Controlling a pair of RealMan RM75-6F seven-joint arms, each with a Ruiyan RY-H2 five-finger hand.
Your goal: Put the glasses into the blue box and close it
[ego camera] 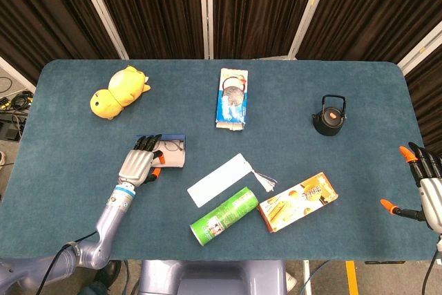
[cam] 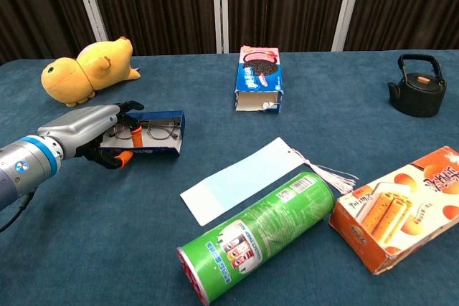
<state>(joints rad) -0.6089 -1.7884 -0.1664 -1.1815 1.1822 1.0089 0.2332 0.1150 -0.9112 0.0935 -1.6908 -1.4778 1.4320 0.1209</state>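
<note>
Dark curtains hung behind the blue table point(ego camera: 290, 101). At left of centre, the left hand point(ego camera: 140, 164) gripped the near flap of the blue box point(cam: 154, 140), fingers curled over it; the glasses point(cam: 154, 131) lay inside. At far right, the right hand point(ego camera: 427, 188) hung open, empty. Pushed unevenly, I judged, the flap might catch the frames or shove the box away.

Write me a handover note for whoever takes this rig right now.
Left robot hand: at the left end of the blue box, fingers on its flap, lid partly raised.
Right robot hand: open at the table's right edge, holding nothing.
Glasses: lying inside the box.
Done: glasses are in.
Left: fold the lid fully down; box not yet closed.
</note>
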